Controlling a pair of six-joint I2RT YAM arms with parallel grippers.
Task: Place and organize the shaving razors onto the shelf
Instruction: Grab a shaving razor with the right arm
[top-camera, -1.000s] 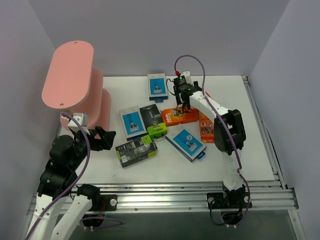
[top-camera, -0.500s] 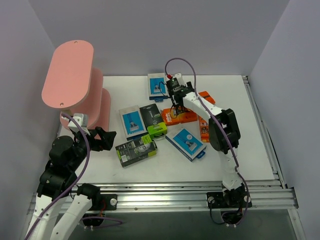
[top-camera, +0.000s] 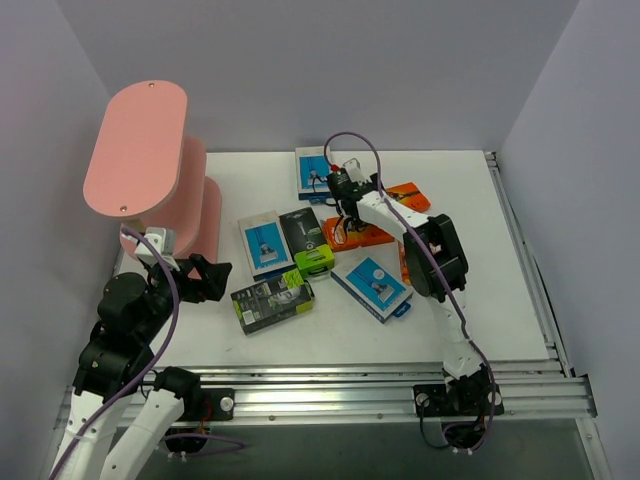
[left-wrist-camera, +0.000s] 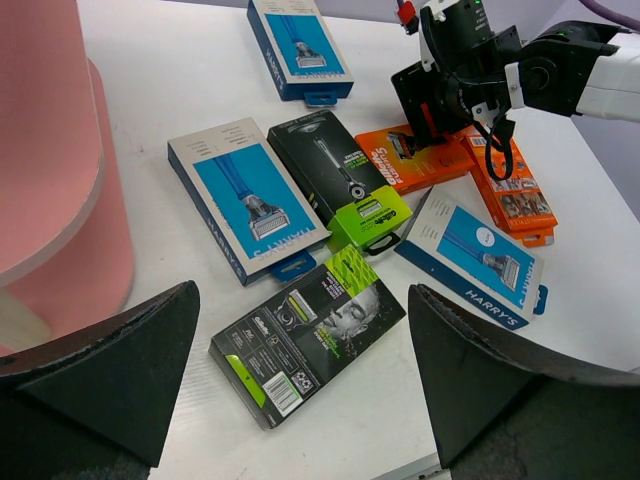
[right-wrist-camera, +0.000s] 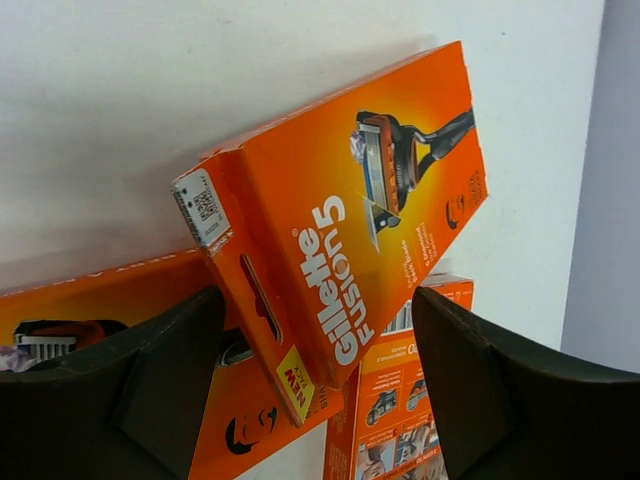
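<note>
My right pincer (right-wrist-camera: 315, 300) is spread wide, pinching nothing, over the cluster of orange razor packs at about 1 o'clock on the tabletop (top-camera: 520, 300). The top orange pack (right-wrist-camera: 340, 210) lies tilted, one end propped on a second orange pack (right-wrist-camera: 100, 285), with a third (right-wrist-camera: 395, 420) just beside them. I cannot tell whether either fingertip is touching the card.

My left pincer (left-wrist-camera: 300, 300) is also spread and empty, hanging at 8 o'clock beside the shelf (top-camera: 135, 150), which stands at 10 o'clock with no packs that I can see on its boards. The blue-and-grey and black-and-lime packs lie scattered mid-tabletop.

I judge these packs to be light, stiff cardboard with glossy, probably slippery faces that would dent under a hard squeeze. I would take the propped one across its narrow width, on the long edges near the middle, using the raised end for clearance.
</note>
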